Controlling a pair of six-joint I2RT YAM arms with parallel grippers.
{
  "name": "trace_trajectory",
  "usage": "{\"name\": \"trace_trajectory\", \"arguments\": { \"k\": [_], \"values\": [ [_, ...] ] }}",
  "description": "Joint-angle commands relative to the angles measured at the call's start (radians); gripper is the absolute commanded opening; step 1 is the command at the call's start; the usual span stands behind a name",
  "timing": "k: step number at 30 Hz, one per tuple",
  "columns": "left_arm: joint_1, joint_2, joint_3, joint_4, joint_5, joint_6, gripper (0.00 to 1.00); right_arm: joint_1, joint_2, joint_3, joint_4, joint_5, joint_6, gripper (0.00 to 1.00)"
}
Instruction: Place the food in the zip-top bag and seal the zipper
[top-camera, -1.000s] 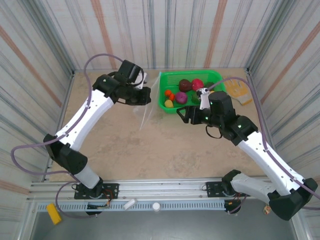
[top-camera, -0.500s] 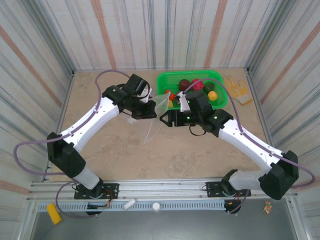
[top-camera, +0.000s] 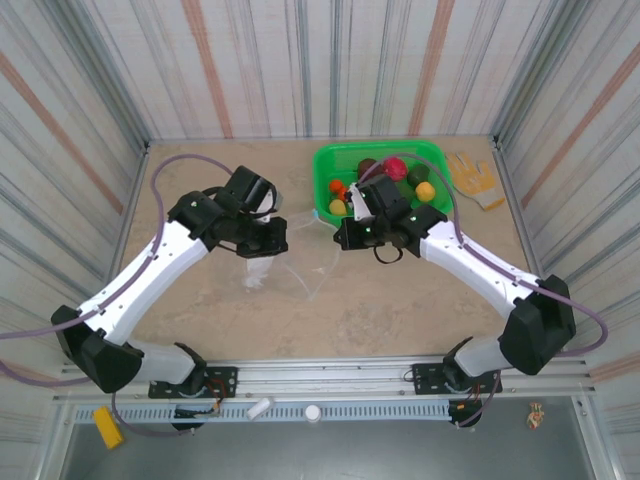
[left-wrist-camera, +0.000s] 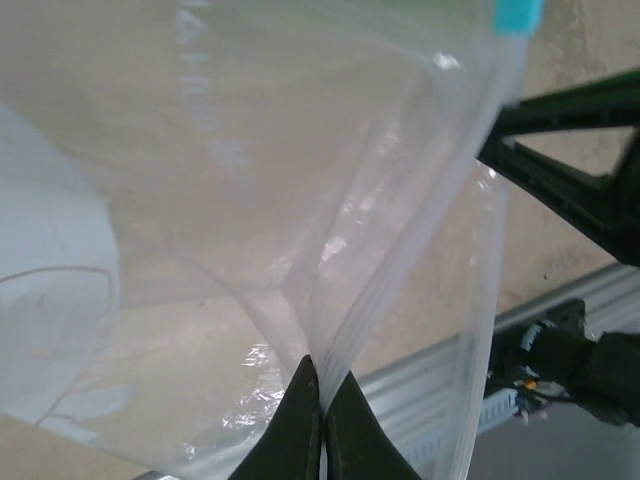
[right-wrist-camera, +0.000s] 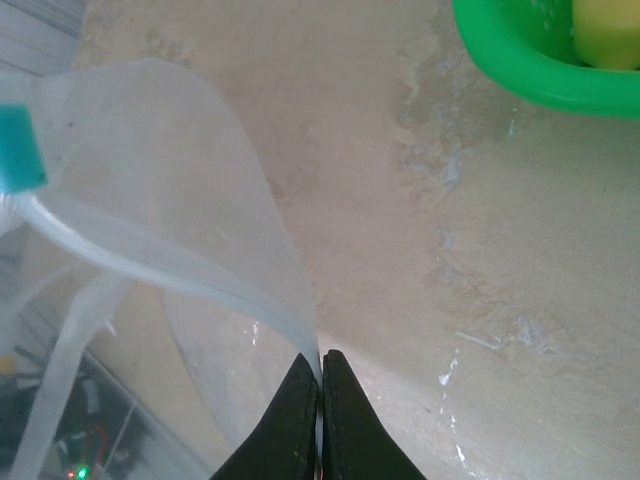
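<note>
The clear zip-top bag (top-camera: 305, 258) hangs open between my two grippers over the table's middle. My left gripper (top-camera: 277, 241) (left-wrist-camera: 322, 366) is shut on one side of the mouth, pinching the pale zipper (left-wrist-camera: 400, 220) strip. Shut on the opposite mouth edge is my right gripper (top-camera: 341, 238) (right-wrist-camera: 320, 358). The zipper's light-blue end piece (right-wrist-camera: 18, 150) (left-wrist-camera: 517, 12) sits at the far end of the mouth. The food (top-camera: 395, 167), several small toy fruits and vegetables, lies in the green basket (top-camera: 325, 165) just behind the right gripper.
A yellow-tan glove (top-camera: 472, 178) lies at the back right beside the basket. In the right wrist view the basket's rim (right-wrist-camera: 520, 80) and a yellow piece (right-wrist-camera: 605, 30) are at top right. Corrugated walls close in three sides.
My right gripper swung left from the basket to the bag and shut on its mouth edge. The left arm brought the bag nearer and lower.
</note>
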Motion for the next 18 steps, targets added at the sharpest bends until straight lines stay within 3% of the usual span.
{"name": "trace_trajectory", "arguments": {
  "k": [1, 4, 8, 11, 12, 16, 18],
  "values": [
    [0.008, 0.036, 0.046, 0.012, 0.120, 0.060, 0.00, -0.012, 0.033, 0.051, -0.040, 0.006, -0.048, 0.07],
    [0.020, 0.050, 0.060, 0.029, 0.094, 0.088, 0.00, -0.042, 0.059, 0.058, -0.023, -0.012, -0.055, 0.07],
    [0.116, 0.064, 0.044, 0.096, 0.167, 0.061, 0.00, -0.065, 0.102, 0.104, -0.026, -0.067, -0.090, 0.12],
    [0.171, 0.042, -0.023, 0.209, 0.101, 0.053, 0.00, -0.065, 0.103, 0.124, 0.020, -0.120, -0.113, 0.47],
    [0.195, 0.040, -0.039, 0.238, 0.103, 0.043, 0.00, -0.068, 0.099, 0.137, 0.027, -0.105, -0.099, 0.54],
    [0.253, 0.036, -0.088, 0.295, 0.110, 0.022, 0.00, -0.105, 0.093, 0.210, -0.023, 0.084, -0.124, 0.55],
    [0.269, 0.037, -0.133, 0.348, 0.140, 0.005, 0.00, -0.154, 0.119, 0.257, -0.060, 0.107, -0.115, 0.54]
  ]
}}
